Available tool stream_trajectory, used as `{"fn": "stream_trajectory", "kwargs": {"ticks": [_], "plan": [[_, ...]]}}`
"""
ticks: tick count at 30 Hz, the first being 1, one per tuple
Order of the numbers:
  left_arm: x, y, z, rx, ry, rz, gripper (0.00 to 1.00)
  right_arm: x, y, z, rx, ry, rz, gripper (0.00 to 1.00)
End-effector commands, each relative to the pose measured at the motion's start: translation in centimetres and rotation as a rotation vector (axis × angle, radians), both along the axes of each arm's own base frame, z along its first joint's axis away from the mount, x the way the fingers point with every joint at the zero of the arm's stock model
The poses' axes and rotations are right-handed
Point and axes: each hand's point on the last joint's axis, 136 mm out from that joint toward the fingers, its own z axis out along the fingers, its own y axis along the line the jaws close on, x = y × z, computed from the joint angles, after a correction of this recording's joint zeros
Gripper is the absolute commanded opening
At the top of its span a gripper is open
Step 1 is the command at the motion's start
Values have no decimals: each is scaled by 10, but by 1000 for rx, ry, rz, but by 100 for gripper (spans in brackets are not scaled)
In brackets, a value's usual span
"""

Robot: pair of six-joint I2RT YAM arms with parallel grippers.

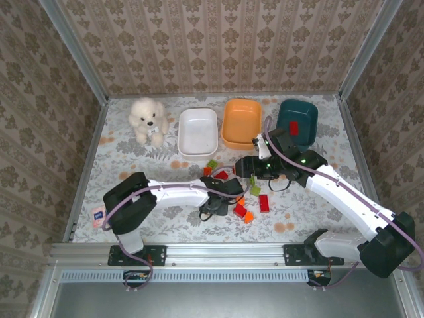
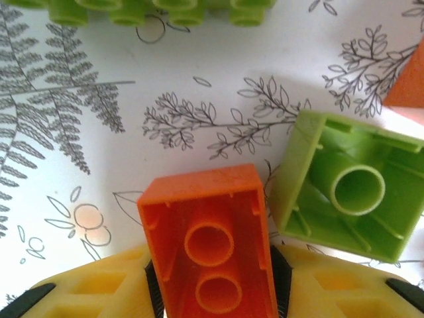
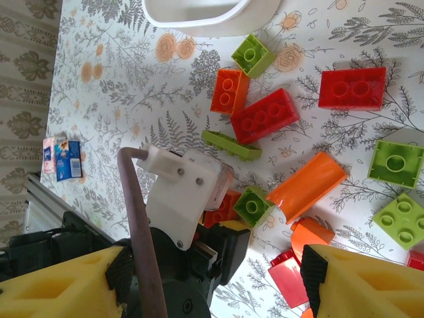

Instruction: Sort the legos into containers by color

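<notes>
The left gripper (image 2: 213, 291) is pinching an orange brick (image 2: 209, 238), underside up, among the loose legos (image 1: 264, 203) just in front of the orange tub (image 1: 242, 122), likely its destination. The right gripper (image 3: 218, 265) is hovering nearer that tub, jaws spread and empty. The packet (image 3: 63, 159) has print too small to read.

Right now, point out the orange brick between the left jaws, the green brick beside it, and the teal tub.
orange brick (image 2: 209, 245), left wrist view, open underside.
green brick (image 2: 351, 192), left wrist view, open underside.
teal tub (image 1: 309, 119), top external view, bare floor.
</notes>
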Motion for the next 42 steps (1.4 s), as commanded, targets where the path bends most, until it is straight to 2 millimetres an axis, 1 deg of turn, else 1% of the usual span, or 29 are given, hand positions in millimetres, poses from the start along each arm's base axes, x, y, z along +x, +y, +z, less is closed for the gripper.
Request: {"fn": "stream_trajectory", "kwargs": {"ticks": [1,2,4,5,8,10,11,13,16,18,19,20,24,27,28,29,31,32,34,36,38,40,41,42], "plan": [[18,24,-8,124,-49,5,46,0,1,8,26,-3,-7,71],[19,25,-7,126,-50,2,42,1,0,7,24,-1,-12,71],[21,28,-5,143,-60,0,30,3,2,5,26,1,-11,71],[22,29,-4,148,-63,1,26,4,3,5,26,3,-7,71],[20,36,9,164,-89,9,24,8,5,8,24,-11,-2,70],[20,42,24,163,-116,26,24,10,7,9,20,-21,7,70],[20,45,35,154,-130,37,24,10,8,10,17,-25,13,70],[23,53,59,141,-169,57,24,11,9,11,8,-33,19,70],[35,65,98,77,-214,93,23,13,11,14,-5,-45,28,70],[47,74,120,9,-242,121,22,17,14,17,-13,-56,40,70],[55,79,127,-23,-249,137,22,19,16,20,-13,-65,46,70],[66,84,134,-67,-261,159,22,22,18,25,-14,-77,54,70],[116,100,150,-191,-288,209,21,39,27,37,-16,-107,59,70],[158,101,160,-206,-297,189,21,47,31,47,-6,-117,55,70],[173,100,159,-204,-289,183,21,52,33,39,-19,-91,50,70],[185,97,158,-209,-277,176,21,54,32,37,-23,-80,39,70],[214,89,155,-214,-263,157,21,58,30,39,-8,-78,12,70],[225,87,152,-213,-256,156,21,61,29,41,0,-84,3,70],[248,81,141,-216,-224,160,21,67,22,44,3,-91,-29,70],[266,75,128,-225,-190,167,21,72,14,45,2,-86,-62,70],[281,65,116,-230,-166,160,21,75,3,45,0,-79,-97,70],[293,56,105,-232,-142,150,22,77,-6,40,-5,-63,-127,70],[298,53,101,-228,-135,147,22,74,-11,47,4,-79,-137,70],[303,51,97,-223,-128,145,22,72,-16,46,1,-78,-148,70]]}}
